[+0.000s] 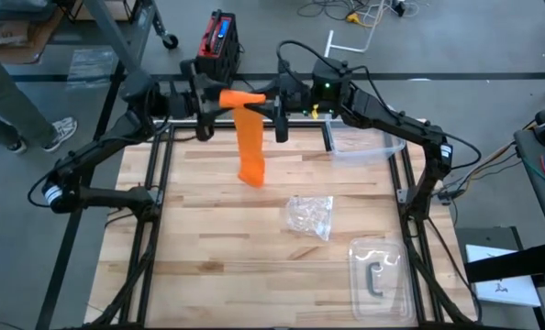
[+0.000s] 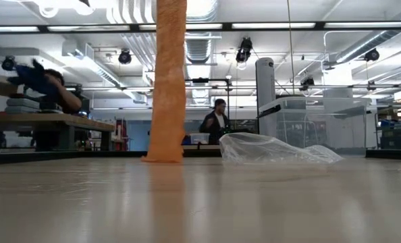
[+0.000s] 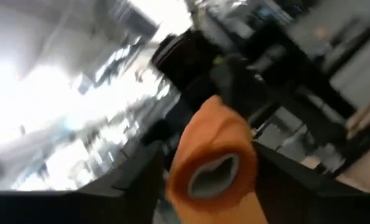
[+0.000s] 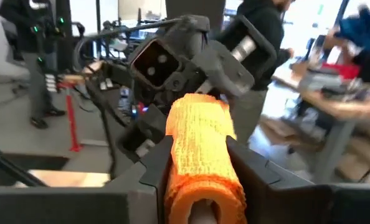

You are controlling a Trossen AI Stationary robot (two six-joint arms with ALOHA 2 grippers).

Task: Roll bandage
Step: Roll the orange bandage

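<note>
Wooden planks form the tabletop [image 1: 217, 229] we look down on, framed by black rails, with a workshop floor and benches beyond. We see both arms meeting high over the far edge, at about twelve o'clock from the table's middle. Between them is the bandage [image 1: 247, 137], its rolled orange end held level in the air and a loose tail hanging straight down until its tip touches the wood. From table height, that tail stands like a column on the surface.

Our right gripper [image 4: 200, 180] has its dark fingers [image 4: 260, 171] pressed against both sides of the roll, clamped on it. Our left gripper [image 3: 203, 180] faces the roll's hollow end; its fingers [image 3: 297, 177] stand apart on either side, and we cannot tell whether they touch the fabric.

At five o'clock from the hanging tail lies a crumpled clear wrapper [image 1: 311, 216]. Toward four o'clock, near the table's corner, sits a clear plastic tray [image 1: 379, 272] with a small dark C-shaped piece [image 1: 372, 279] in it. Another clear container [image 1: 362, 145] rests at two o'clock; we cannot make out anything inside
</note>
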